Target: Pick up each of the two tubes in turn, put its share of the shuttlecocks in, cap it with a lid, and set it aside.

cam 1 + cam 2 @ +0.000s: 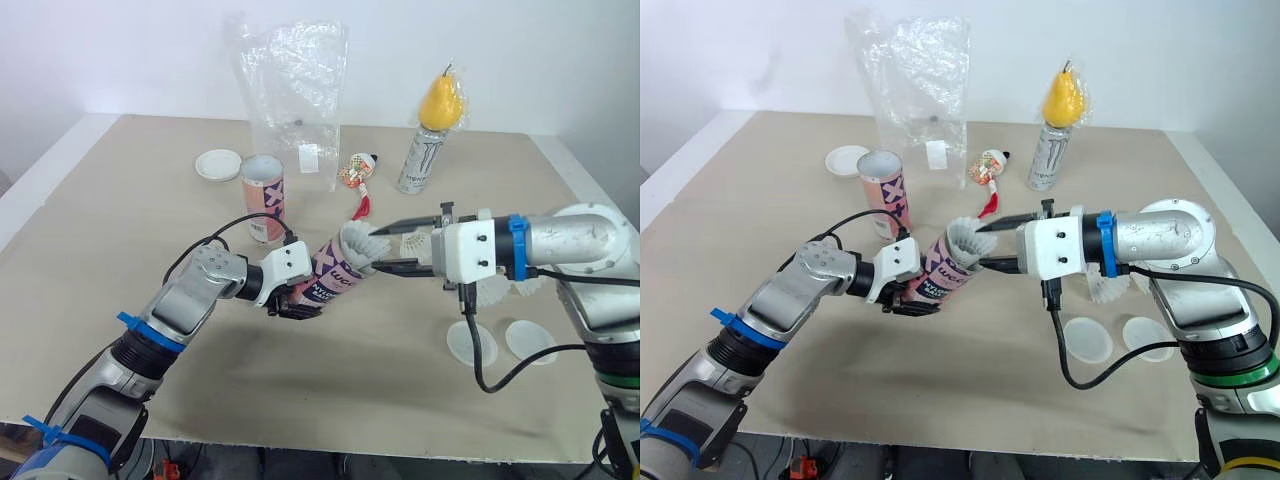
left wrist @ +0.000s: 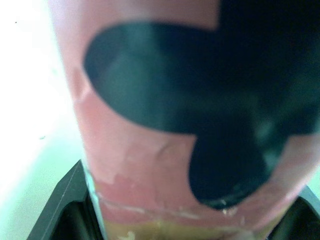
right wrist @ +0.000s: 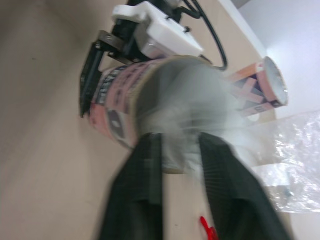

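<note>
Beige tabletop. Far side: white lid, upright pink tube near it, clear plastic bag, small red-and-white packet, drink can standing. On my right, nearer: second lid and third lid, side by side, apart; shuttlecocks just behind, partly hidden.

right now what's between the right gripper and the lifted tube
A white shuttlecock, being let go by the right gripper at the tube's open mouth; the head views show it.
</note>
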Controlling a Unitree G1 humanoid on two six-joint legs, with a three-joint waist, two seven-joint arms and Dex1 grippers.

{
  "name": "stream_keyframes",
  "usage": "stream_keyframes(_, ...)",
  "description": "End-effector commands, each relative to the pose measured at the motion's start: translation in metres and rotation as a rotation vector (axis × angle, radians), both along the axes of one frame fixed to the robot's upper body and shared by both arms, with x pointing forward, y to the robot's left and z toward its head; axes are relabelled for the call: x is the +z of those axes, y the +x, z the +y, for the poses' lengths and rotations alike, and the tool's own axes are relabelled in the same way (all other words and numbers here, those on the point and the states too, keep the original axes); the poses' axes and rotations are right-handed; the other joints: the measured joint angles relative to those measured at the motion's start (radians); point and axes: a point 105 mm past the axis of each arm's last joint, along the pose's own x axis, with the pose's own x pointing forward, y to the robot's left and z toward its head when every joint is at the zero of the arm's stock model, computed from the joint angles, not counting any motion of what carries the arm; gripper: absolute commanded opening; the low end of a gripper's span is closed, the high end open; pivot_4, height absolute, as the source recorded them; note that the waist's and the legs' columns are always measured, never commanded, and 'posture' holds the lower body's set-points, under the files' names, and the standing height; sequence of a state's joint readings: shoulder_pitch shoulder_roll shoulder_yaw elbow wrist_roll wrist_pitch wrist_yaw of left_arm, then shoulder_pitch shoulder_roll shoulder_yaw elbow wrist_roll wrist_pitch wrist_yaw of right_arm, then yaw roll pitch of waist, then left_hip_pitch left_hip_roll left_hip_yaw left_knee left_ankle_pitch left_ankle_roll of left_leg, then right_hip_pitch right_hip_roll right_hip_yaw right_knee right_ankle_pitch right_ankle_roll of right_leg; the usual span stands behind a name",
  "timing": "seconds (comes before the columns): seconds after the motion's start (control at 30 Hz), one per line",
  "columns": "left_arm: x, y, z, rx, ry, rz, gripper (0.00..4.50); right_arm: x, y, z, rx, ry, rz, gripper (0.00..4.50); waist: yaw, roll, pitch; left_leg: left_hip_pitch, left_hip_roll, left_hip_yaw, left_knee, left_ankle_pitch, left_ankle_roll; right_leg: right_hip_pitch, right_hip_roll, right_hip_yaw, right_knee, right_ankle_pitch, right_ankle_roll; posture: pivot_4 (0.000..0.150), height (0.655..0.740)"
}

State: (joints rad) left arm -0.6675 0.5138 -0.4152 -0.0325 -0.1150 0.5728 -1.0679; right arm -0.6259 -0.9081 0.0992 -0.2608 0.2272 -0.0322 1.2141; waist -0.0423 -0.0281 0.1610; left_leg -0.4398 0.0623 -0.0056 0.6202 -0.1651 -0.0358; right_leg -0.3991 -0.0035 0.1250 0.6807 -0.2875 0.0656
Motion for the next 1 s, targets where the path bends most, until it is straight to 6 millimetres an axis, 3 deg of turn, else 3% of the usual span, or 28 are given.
stream_keyframes(0.03,0.000,0.002,0.001,0.012,0.005,-0.009,2.99,0.017,-0.006,-0.001,0.023,0.079,0.016,3.56,0.001,0.000,0.000,0.000,0.000,0.000,0.000,0.000,0.000,0.000,0.000,0.000,0.000,0.000,0.000,0.150,0.7400)
stream_keyframes(0.1,-0.002,0.001,0.003,0.011,0.013,-0.006,2.99,0.028,-0.003,-0.003,-0.023,0.216,0.074,4.47,0.000,0.000,0.000,0.000,0.000,0.000,0.000,0.000,0.000,0.000,0.000,0.000,0.000,0.000,0.000,0.150,0.7400)
stream_keyframes(0.27,-0.003,0.003,0.009,0.017,0.027,-0.009,2.99,0.044,0.017,-0.020,-0.247,0.590,0.223,4.47,0.000,0.000,0.000,0.000,0.000,-0.001,0.000,0.000,0.000,0.000,0.000,0.000,0.001,0.003,-0.006,0.150,0.7400)
stream_keyframes(0.3,-0.003,0.003,0.010,0.019,0.029,-0.011,2.99,0.042,0.022,-0.026,-0.318,0.655,0.248,4.47,0.000,0.000,0.000,0.000,0.000,-0.001,0.000,0.000,0.000,0.000,0.000,0.000,0.001,0.003,-0.006,0.150,0.7400)
stream_keyframes(0.4,-0.002,0.004,0.014,0.027,0.034,-0.016,2.99,0.009,0.041,-0.043,-0.679,0.887,0.249,4.47,0.000,0.000,-0.001,0.000,0.000,-0.001,-0.001,0.000,0.000,0.000,0.000,0.000,0.001,0.003,-0.006,0.150,0.7400)
stream_keyframes(0.53,-0.003,0.003,0.021,0.043,0.034,-0.004,2.99,-0.030,0.039,-0.033,-0.941,0.924,0.224,4.47,-0.004,0.004,-0.001,0.000,0.001,-0.003,-0.002,0.000,0.000,-0.002,0.002,-0.001,0.003,0.002,-0.008,0.150,0.7400)
stream_keyframes(0.63,-0.005,0.003,0.025,0.053,0.041,-0.002,2.99,-0.044,0.040,-0.031,-1.068,0.931,0.186,4.47,-0.007,0.005,-0.001,0.000,0.001,-0.001,-0.001,0.000,0.000,-0.003,0.002,0.001,0.004,0.002,-0.005,0.150,0.7400)
stream_keyframes(1.0,-0.007,0.005,0.029,0.072,0.047,0.001,2.99,-0.067,0.047,-0.029,-1.277,1.059,0.246,4.47,-0.007,0.004,-0.001,0.001,0.001,-0.002,-0.001,0.001,0.001,-0.003,0.003,0.000,0.004,0.001,-0.002,0.150,0.7400)
